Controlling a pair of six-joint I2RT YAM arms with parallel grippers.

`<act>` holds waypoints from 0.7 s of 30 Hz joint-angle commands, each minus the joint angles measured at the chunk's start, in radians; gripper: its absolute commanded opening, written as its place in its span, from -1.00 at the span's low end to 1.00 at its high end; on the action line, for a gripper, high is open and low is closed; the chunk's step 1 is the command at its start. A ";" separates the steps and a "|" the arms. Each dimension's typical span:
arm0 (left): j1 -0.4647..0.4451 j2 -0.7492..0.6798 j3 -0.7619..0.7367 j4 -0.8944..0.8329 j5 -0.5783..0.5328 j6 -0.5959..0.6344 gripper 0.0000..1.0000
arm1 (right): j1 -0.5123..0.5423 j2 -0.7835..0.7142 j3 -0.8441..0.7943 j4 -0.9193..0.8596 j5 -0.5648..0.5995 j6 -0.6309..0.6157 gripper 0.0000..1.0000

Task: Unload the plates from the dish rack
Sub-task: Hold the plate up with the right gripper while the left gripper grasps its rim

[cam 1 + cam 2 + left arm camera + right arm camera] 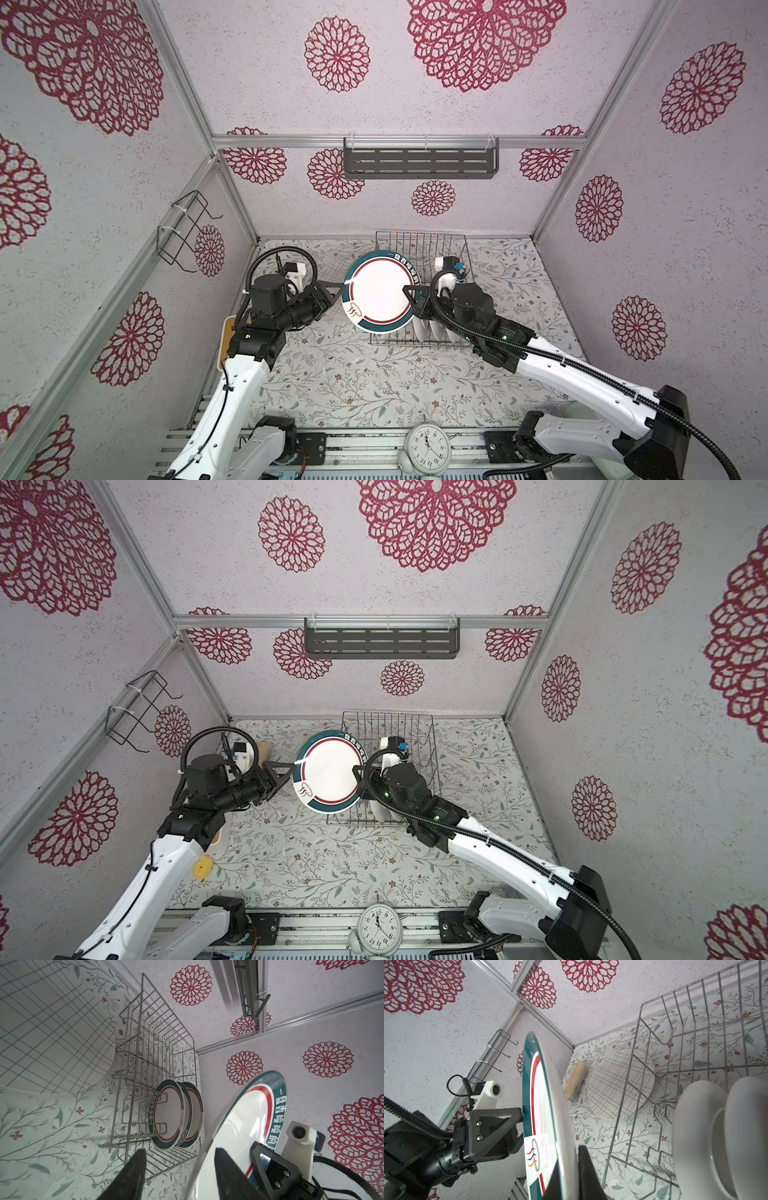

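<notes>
I'm working in a mock-kitchen booth.
Aluminium framing (399, 142) is holding wallpapered panels (395, 112) around a dish rack (419, 245).

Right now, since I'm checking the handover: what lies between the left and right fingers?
Only the teal-rimmed plate, in both top views: the right gripper pinches one rim, the left gripper straddles the opposite rim.

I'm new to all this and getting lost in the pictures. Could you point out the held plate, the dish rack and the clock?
held plate (380, 291): in a top view, on its white centre.
dish rack (415, 243): in a top view, on its far wire wall.
clock (428, 448): in a top view, on its dial.
</notes>
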 commanded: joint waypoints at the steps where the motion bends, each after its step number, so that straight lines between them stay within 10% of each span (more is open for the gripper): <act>1: -0.017 0.006 0.019 0.041 0.016 0.010 0.06 | -0.013 -0.007 0.011 0.130 -0.046 0.041 -1.00; 21: -0.035 0.008 0.002 0.067 0.036 -0.001 -0.43 | -0.066 0.023 -0.011 0.227 -0.160 0.110 -1.00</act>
